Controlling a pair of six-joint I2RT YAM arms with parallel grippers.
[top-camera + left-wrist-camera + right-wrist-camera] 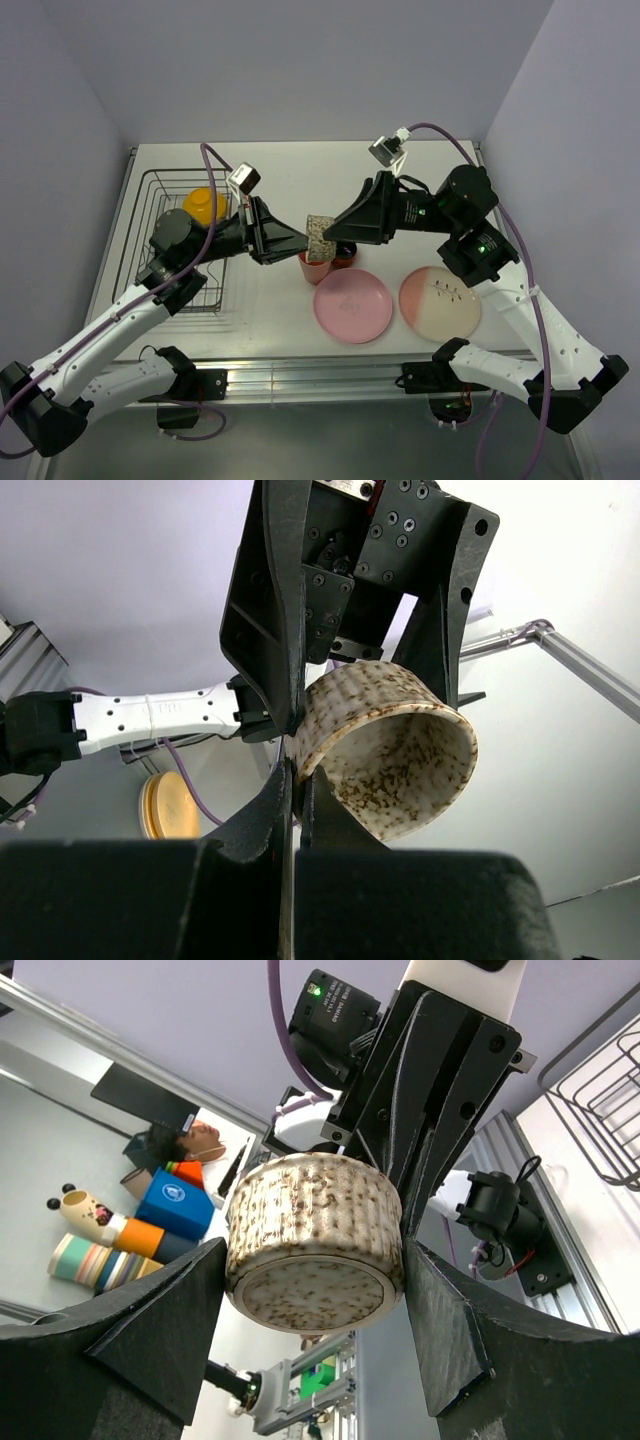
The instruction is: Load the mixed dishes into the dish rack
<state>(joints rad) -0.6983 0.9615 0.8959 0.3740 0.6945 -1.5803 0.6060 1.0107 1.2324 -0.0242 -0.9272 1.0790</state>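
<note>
Bottom of the top view: aluminium rail (300, 375) along the near edge of the white table (300, 170), both arm bases bolted beside it.

Lower centre: pink plate (352, 305), flat on the white surface. Just to its right, not touching: pink-and-cream plate (440, 303).

Directly above the pink plate: pink tumbler (310, 268) and small dark red-brown cup (343, 258), upright, side by side, partly hidden under the grippers.

Centre of frame, lifted off the table: small speckled beige cup (320, 237), lying on its side between the two grippers.

- Left gripper (303, 241): jaws nearly together, pinching the cup's wall at the rim, as seen in the left wrist view.
- Right gripper (332, 232): jaws spread around the cup's base end, pressed to opposite sides, as seen in the right wrist view.

Left of centre: dish rack (160, 190), grey wire, standing on the table against its left edge. Inside, toward its upper right corner: orange-yellow bowl (204, 205).

Top and sides: plain pale lilac walls (300, 70) closing the table in on three sides.
</note>
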